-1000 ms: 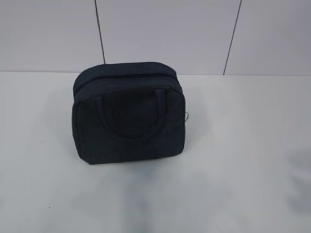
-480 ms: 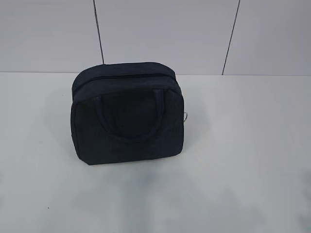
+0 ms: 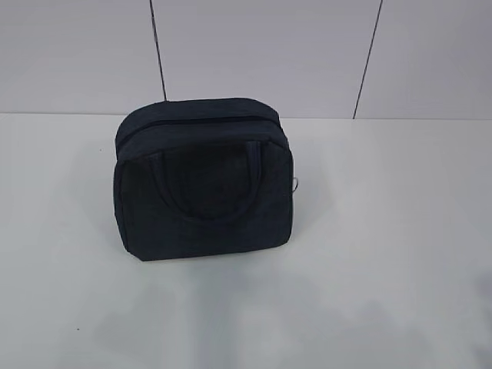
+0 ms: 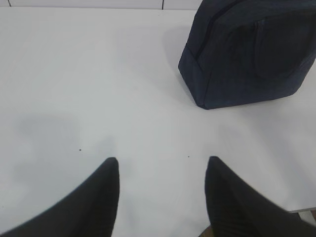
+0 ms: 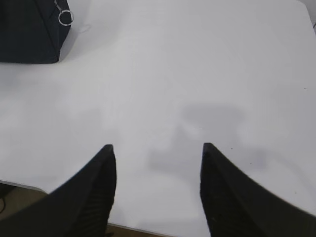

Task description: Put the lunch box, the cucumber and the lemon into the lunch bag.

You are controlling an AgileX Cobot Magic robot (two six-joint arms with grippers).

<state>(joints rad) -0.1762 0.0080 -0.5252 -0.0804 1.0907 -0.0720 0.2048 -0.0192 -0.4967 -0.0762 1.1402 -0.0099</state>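
Note:
The dark navy lunch bag (image 3: 204, 181) stands upright on the white table, zipped shut, its loop handle hanging down the front and its metal ring pull (image 3: 296, 183) at its right side. It also shows at the top right of the left wrist view (image 4: 247, 54) and at the top left of the right wrist view (image 5: 29, 29), with the ring pull (image 5: 65, 18). My left gripper (image 4: 163, 160) is open and empty over bare table, near the front edge. My right gripper (image 5: 157, 146) is open and empty, right of the bag. The lunch box, cucumber and lemon are out of view. Neither gripper shows in the exterior view.
A white tiled wall (image 3: 261, 54) rises behind the table. The table's front edge (image 5: 29, 186) runs just below my right gripper, and its corner (image 4: 301, 211) shows by my left gripper.
The bag stays put. Faint shadows on the table in front of it and at the right edge have shifted slightly.

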